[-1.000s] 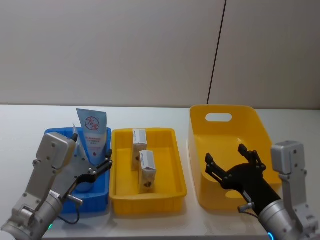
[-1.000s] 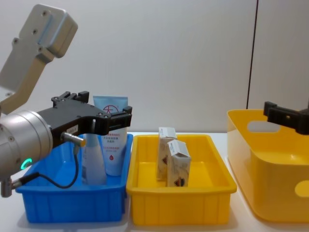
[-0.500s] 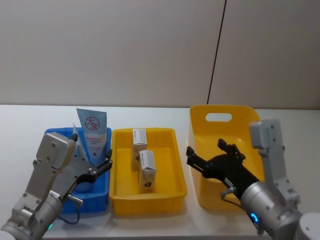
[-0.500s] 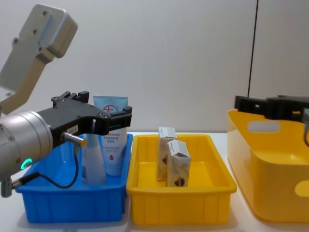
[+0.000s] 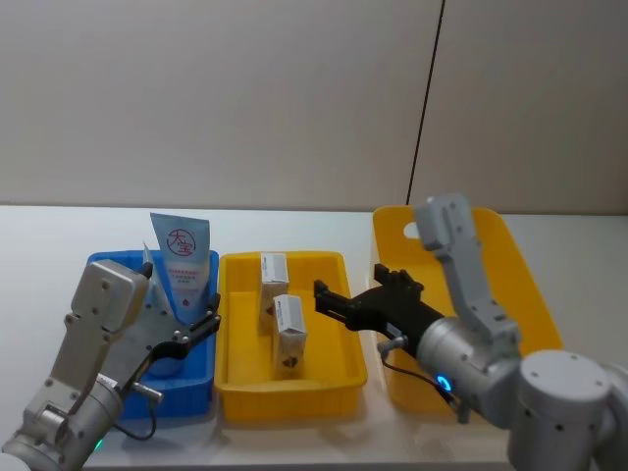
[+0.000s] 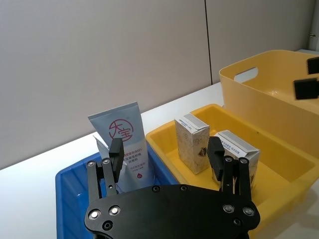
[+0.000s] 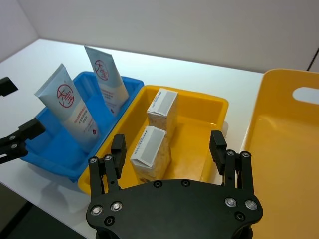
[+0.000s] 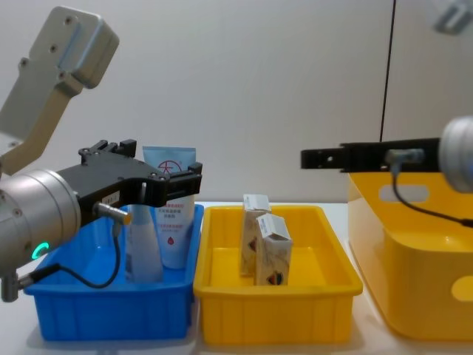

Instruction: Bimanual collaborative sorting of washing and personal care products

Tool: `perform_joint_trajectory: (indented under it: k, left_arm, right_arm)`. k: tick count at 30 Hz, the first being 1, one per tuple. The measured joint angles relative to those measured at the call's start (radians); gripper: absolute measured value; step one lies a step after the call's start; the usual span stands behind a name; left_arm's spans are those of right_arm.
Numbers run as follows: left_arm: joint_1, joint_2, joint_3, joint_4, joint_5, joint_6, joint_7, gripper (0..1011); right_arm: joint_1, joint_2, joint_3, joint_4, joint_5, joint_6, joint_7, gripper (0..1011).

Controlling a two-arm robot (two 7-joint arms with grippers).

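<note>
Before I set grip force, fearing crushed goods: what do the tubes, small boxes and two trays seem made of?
Tubes: soft plastic, probably, smooth with slight sheen, flat crimped ends. Small boxes: thin cardboard, matte, with folded edges and printed faces. Blue tray and yellow tray: rigid moulded plastic, glossy, with lipped rims. Left gripper hovers open over the blue tray, right gripper above the yellow.

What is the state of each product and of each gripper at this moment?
Near tube: standing in the blue tray, leaning.
Far tube: standing in the blue tray, leaning.
Far box: upright in the yellow tray, closed.
Near box: upright in the yellow tray, closed.
Left gripper: open, over the blue tray.
Right gripper: open, above the yellow tray.
</note>
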Motion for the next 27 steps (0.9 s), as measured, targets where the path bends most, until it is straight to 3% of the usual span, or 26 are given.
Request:
perform_joint_trajectory:
  k: [12, 27]
  left_arm:
    - [0.000, 0.000, 0.000, 0.000, 0.000, 0.000, 0.000, 1001]
    - [0.000, 0.000, 0.000, 0.000, 0.000, 0.000, 0.000, 1001]
  right_arm:
    - [0.117, -0.053, -0.075, 0.141, -0.052, 0.064, -0.013, 1003]
    - [0.181, -0.108, -0.124, 0.287, -0.094, 0.074, -0.026, 1003]
